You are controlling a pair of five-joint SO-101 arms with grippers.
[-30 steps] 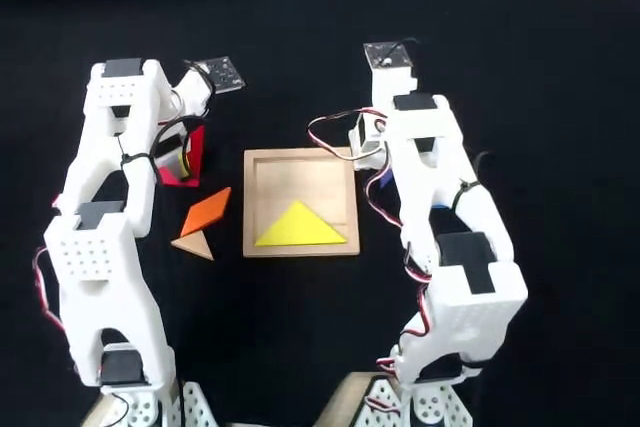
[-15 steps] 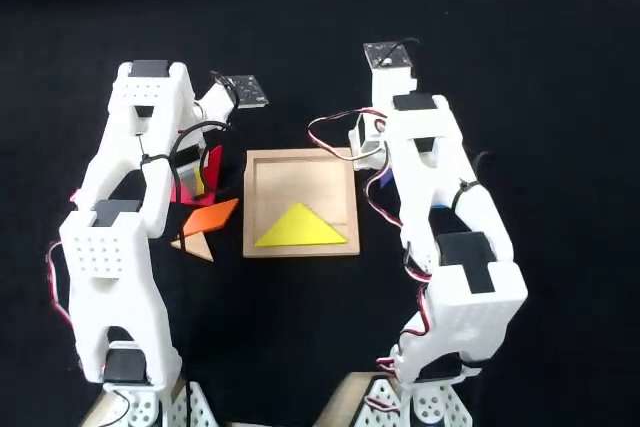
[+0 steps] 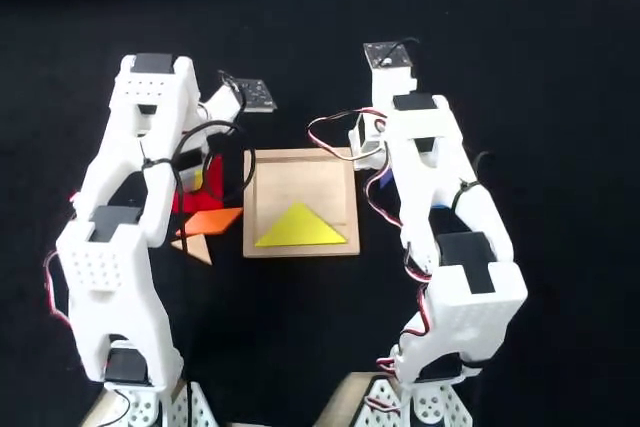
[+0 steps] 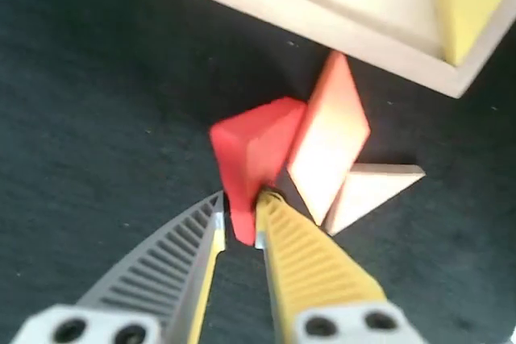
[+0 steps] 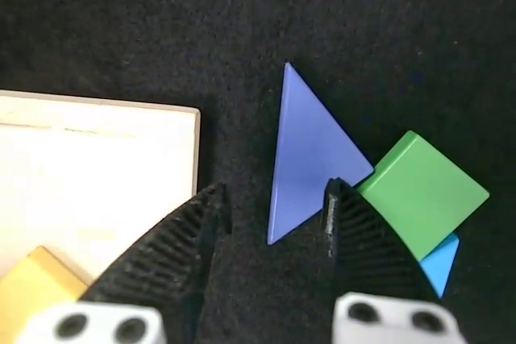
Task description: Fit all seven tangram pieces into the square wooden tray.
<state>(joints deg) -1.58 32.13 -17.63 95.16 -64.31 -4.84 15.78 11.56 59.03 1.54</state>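
Observation:
The square wooden tray [image 3: 300,177] holds a yellow triangle [image 3: 300,227]. Just left of it my left gripper [image 4: 240,221] is shut on a red piece [image 4: 251,151], which stands tilted on edge against an orange parallelogram [image 4: 330,138]. A tan triangle [image 4: 372,185] lies beside the orange one. In the high view the red piece [image 3: 188,199] sits under the left arm, with the orange parallelogram [image 3: 212,219] and tan triangle [image 3: 194,248] in front of it. My right gripper [image 5: 274,199] hangs open over a blue triangle [image 5: 310,151] right of the tray [image 5: 97,159].
A green square [image 5: 423,191] touches the blue triangle's corner, and a light-blue piece [image 5: 441,266] pokes out from under it. The right arm [image 3: 430,177] covers those pieces from above. Black cloth surrounds the tray on all sides.
The left arm has swung right toward the tray and its gripper has just shut on the red piece, nudging the orange parallelogram. The right arm has not moved.

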